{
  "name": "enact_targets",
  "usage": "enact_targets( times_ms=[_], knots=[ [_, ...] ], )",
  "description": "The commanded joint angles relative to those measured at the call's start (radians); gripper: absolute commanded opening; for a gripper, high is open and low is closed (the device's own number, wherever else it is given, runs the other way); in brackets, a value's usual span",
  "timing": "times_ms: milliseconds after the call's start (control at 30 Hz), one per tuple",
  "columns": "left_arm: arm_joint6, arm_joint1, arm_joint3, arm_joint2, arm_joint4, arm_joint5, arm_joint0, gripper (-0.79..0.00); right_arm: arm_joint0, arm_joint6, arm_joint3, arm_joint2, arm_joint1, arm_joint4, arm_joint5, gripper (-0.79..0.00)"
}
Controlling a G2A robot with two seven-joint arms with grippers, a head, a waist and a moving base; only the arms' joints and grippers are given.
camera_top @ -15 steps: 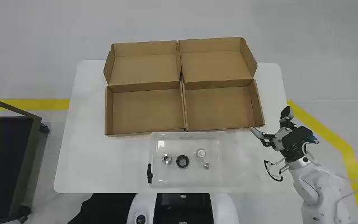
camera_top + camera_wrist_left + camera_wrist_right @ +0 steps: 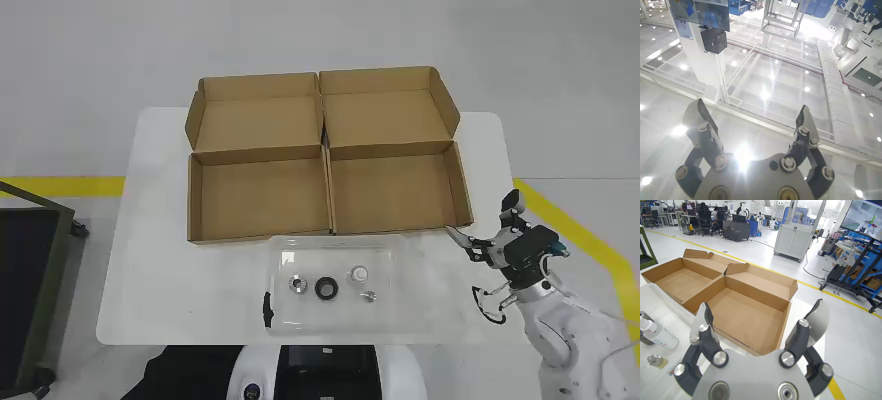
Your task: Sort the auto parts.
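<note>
A clear plastic tray at the table's front holds a silver ring, a black ring, a small white bottle and a small metal fitting. In the right wrist view the bottle and the fitting lie in the tray. My right gripper hovers at the table's right edge, apart from the tray, open with nothing between its fingers. My left gripper points up at the ceiling, open and holding nothing.
Two open cardboard boxes stand side by side behind the tray, a left box and a right box, both with bare floors and lids folded back. The right box is just ahead of my right gripper.
</note>
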Motion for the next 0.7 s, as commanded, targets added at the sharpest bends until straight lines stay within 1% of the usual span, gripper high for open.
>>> enact_targets(
  times_ms=[0, 100, 267, 400, 500, 667],
  knots=[
    [0.000, 0.000, 0.000, 0.000, 0.000, 0.000, 0.000, 0.000, 0.000, 0.000, 0.000, 0.000, 0.000, 0.000, 0.000, 0.000],
    [0.000, 0.000, 0.000, 0.000, 0.000, 0.000, 0.000, 0.000, 0.000, 0.011, -0.002, -0.005, 0.001, -0.008, -0.001, 0.000],
    [0.000, 0.000, 0.000, 0.000, 0.000, 0.000, 0.000, 0.000, 0.006, 0.020, -0.026, -0.055, 0.008, -0.050, -0.079, 0.000],
    [0.000, 0.000, 0.000, 0.000, 0.000, 0.000, 0.000, 0.000, 0.014, 0.054, -0.040, -0.100, 0.014, -0.067, -0.150, 0.000],
    [0.000, 0.000, 0.000, 0.000, 0.000, 0.000, 0.000, 0.000, 0.010, 0.098, -0.067, -0.142, 0.019, -0.072, -0.216, 0.000],
    [0.000, 0.000, 0.000, 0.000, 0.000, 0.000, 0.000, 0.000, 0.009, 0.227, -0.106, -0.218, 0.025, -0.038, -0.307, 0.000]
  ],
)
